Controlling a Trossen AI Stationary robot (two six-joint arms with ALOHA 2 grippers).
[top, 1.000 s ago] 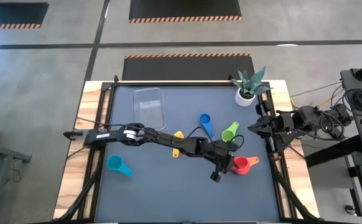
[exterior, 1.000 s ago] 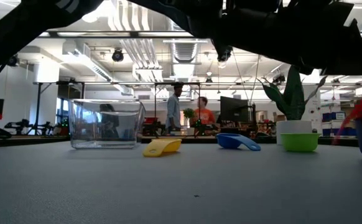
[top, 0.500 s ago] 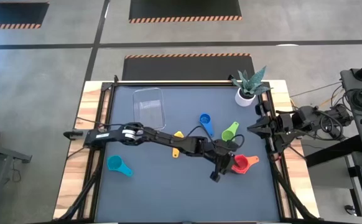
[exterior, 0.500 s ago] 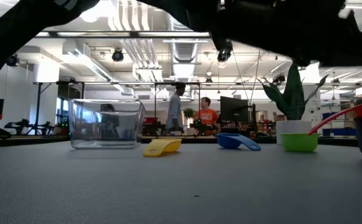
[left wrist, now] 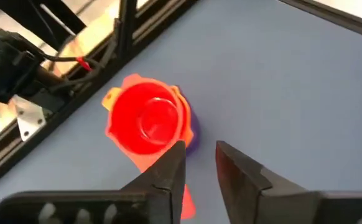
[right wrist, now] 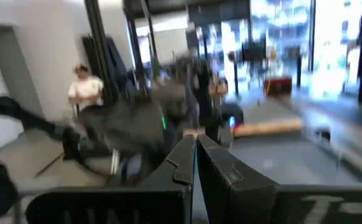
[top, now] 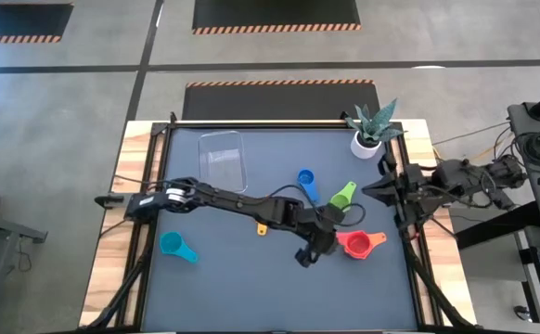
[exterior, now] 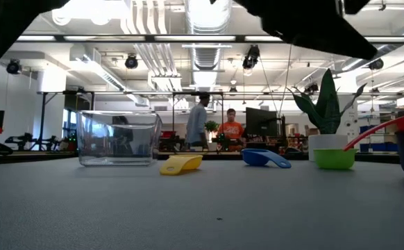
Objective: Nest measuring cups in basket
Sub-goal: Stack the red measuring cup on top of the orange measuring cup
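The red measuring cup [left wrist: 148, 121] sits inside an orange cup [left wrist: 111, 97], with a purple cup [left wrist: 191, 129] under them, on the mat near the right rail [top: 352, 243]. My left gripper [top: 333, 243] hovers just left of this stack. Its fingers [left wrist: 196, 152] are open by a narrow gap, above the red handle [left wrist: 182, 205], with nothing between them. Blue [top: 305, 180], green [top: 344, 195], yellow [top: 262, 227] and teal [top: 175, 245] cups lie loose on the mat. The clear basket [top: 222, 158] stands at the far left. My right gripper [top: 365, 190] waits shut at the right edge.
A white plant pot [top: 366, 141] stands at the far right corner. Black rails [top: 402, 232] frame the mat. The left arm [top: 242, 202] stretches across the middle, over the yellow cup. In the low view, people stand in the room behind the table [exterior: 223, 128].
My left gripper has risen and drawn back toward the table's left, away from the red cup stack, tipping less steeply downward. The red cup has tipped level into the stack; the cups under it have stayed where they were. In the low view the arm has lifted toward the picture's top. My right gripper has rolled in place.
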